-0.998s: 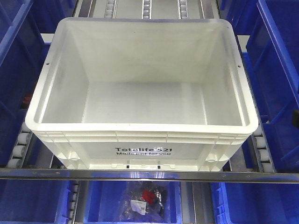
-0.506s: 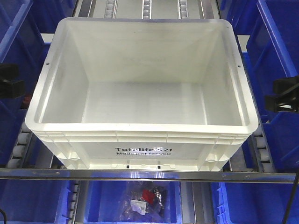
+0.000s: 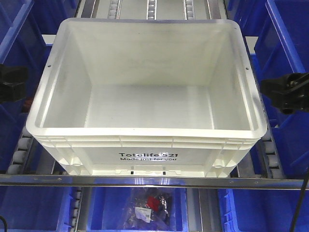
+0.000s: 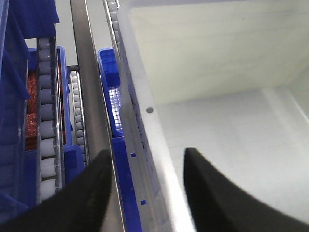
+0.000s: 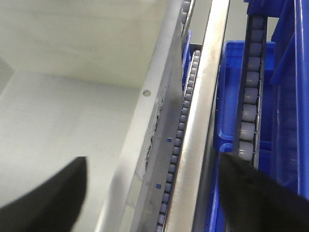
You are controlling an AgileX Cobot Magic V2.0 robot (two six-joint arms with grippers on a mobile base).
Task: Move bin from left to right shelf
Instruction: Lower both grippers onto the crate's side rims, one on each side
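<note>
Front cam: bin (image 3: 145, 131) interior bare white.

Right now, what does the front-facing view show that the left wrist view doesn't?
Front-facing only: the bin's black print, the steel front rail and the right tool. Left wrist only: the left tool seen open, a finger on each side of the bin's left rim. Both: the white bin and roller tracks.

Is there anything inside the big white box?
No, the front view shows the bin with a bare white floor and walls and nothing lying in it.
</note>
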